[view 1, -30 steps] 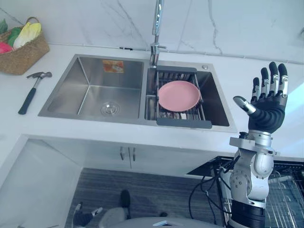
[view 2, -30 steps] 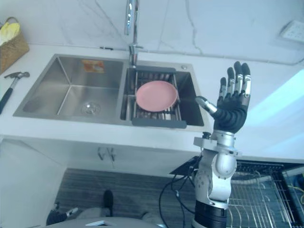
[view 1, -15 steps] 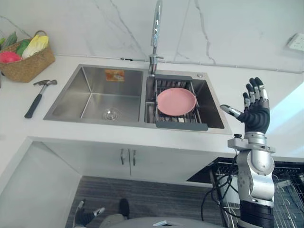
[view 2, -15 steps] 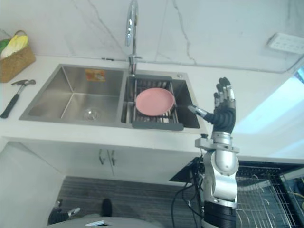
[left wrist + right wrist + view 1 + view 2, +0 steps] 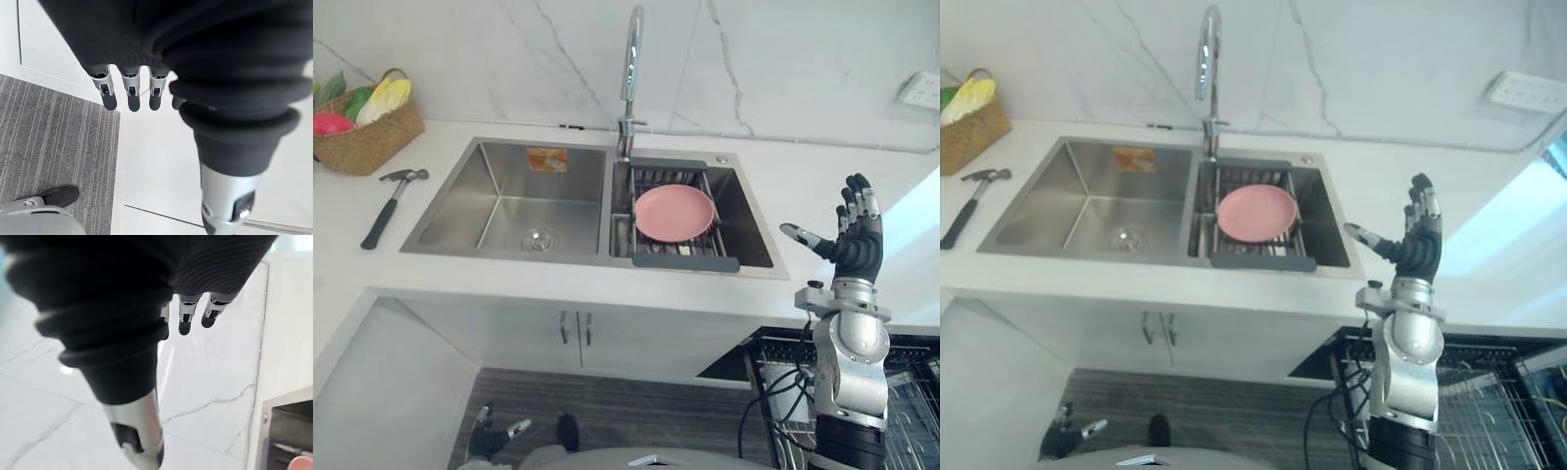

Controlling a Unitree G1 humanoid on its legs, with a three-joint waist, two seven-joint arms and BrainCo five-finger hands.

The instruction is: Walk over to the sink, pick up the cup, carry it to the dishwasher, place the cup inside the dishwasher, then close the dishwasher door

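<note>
Apparently the dish waiting in the sink (image 5: 509,191) is a pink plate (image 5: 674,212), not a cup. It lies flat on a dark rack (image 5: 685,261) that spans the right bowl, just below the tap (image 5: 628,59). The left bowl holds nothing. A hammer (image 5: 391,201) and a basket (image 5: 367,137) stand on the counter (image 5: 558,284) well to the left, away from the work.

The right hand (image 5: 857,245) is raised at the right end of the counter, well apart from the plate. Its fingers are straight and spread, the thumb is out to the side, and it carries nothing. The left hand (image 5: 129,95) hangs low above the floor with relaxed fingers and is also empty.

The plate looks light and stiff, with a matte surface, probably plastic or something similar, so I think it is not very fragile. If it is wet, it may slip. Because it lies flat, the middle gives no hold. The best place is, in my opinion, the rim on the side nearest to the right hand, with the thumb on top and the fingers under the edge, where the bars of the rack leave gaps. A pinch that is too shallow may let it tilt and slide out on the way to the dishwasher (image 5: 1489,406), which stands open at the lower right.
</note>
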